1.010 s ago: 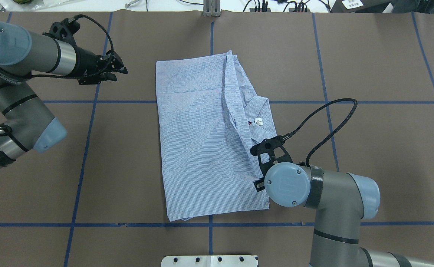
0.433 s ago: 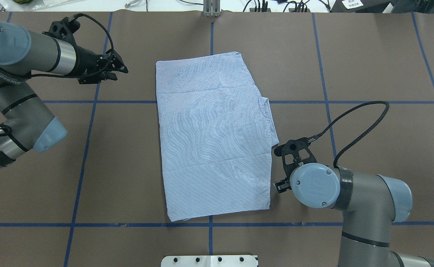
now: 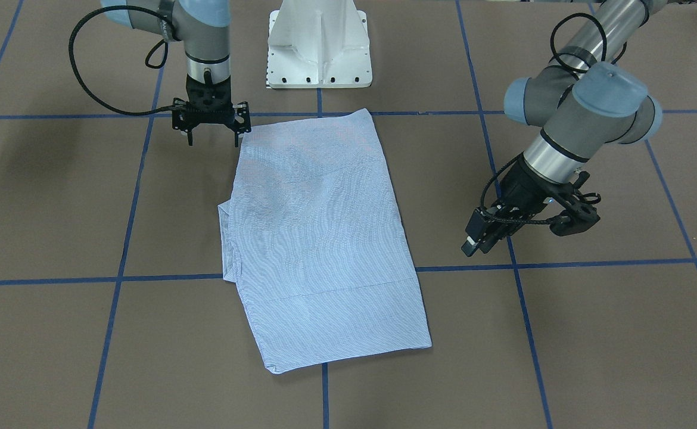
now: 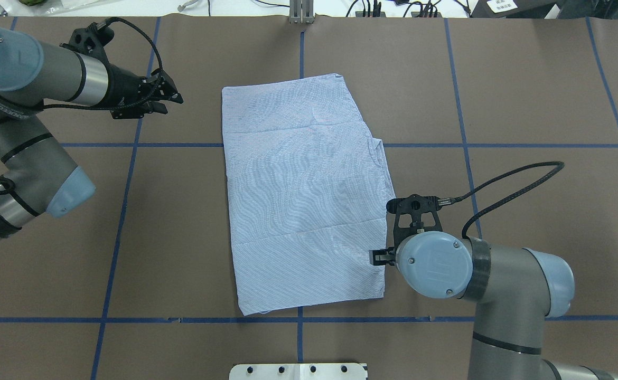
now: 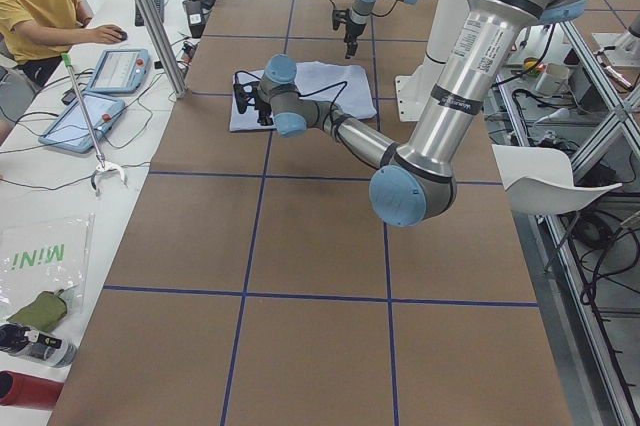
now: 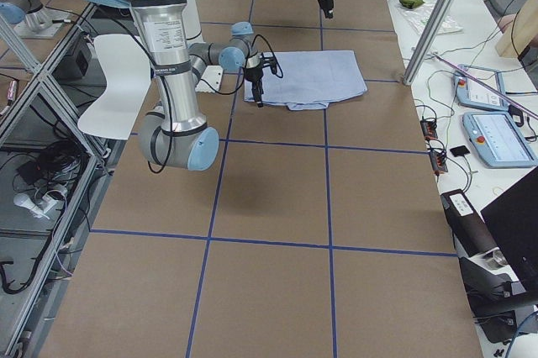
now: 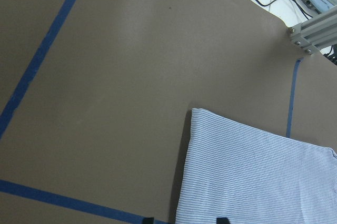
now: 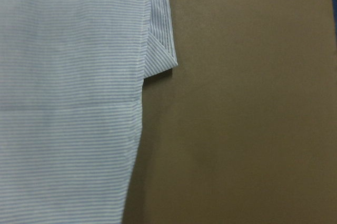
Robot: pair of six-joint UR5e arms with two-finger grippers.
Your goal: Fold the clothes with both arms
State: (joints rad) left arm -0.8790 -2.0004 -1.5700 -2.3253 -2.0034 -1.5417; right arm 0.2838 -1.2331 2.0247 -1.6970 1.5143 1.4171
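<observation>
Edging back beside the flattened shirt [image 4: 303, 195], right gripper [image 3: 213, 138], jaws apart

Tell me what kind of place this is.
Probably a robotics lab or test cell: a left arm and right arm flank a shirt on a table gridded with blue tape, teach pendants lie on a side bench, and a person is at it.
</observation>
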